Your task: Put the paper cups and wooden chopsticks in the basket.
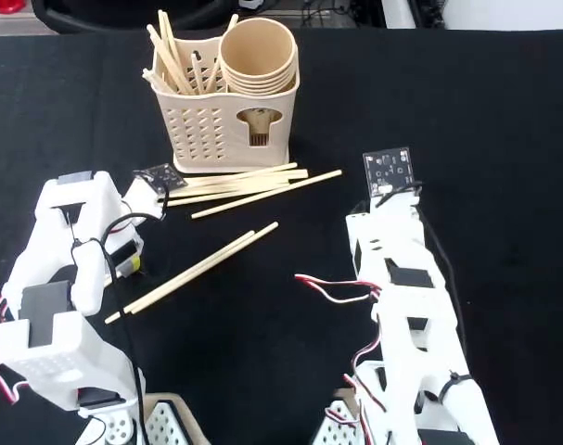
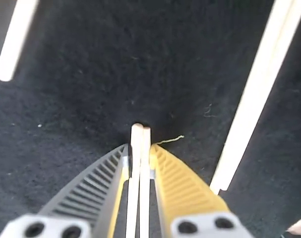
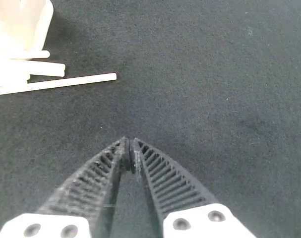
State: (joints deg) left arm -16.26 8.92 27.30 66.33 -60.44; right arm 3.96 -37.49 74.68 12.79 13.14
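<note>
The left end effector (image 2: 139,149) pinches two light, stiff, slippery chopsticks (image 2: 137,134) near their tips. The right end effector (image 3: 129,148) is closed and empty.

**A robotics lab bench, by the look of it**

This reads as a robotics lab or test bench, not a home or a shop. The surface (image 1: 504,111) is draped in plain black cloth. Two white plastic arms stand on it side by side, the left arm (image 1: 68,269) and the right arm (image 1: 411,315). Their servo housings are bare, and loose red, white and black wires (image 1: 332,289) loop between the joints. A small circuit board (image 1: 389,170) sits at the right arm's wrist (uncased, dotted with tiny components). Past the cloth's far edge, dark cables (image 1: 327,11) lie against a pale background. The basket (image 1: 216,130) of paper cups (image 1: 258,56) and the chopsticks are the homely items amid the hardware.
</note>
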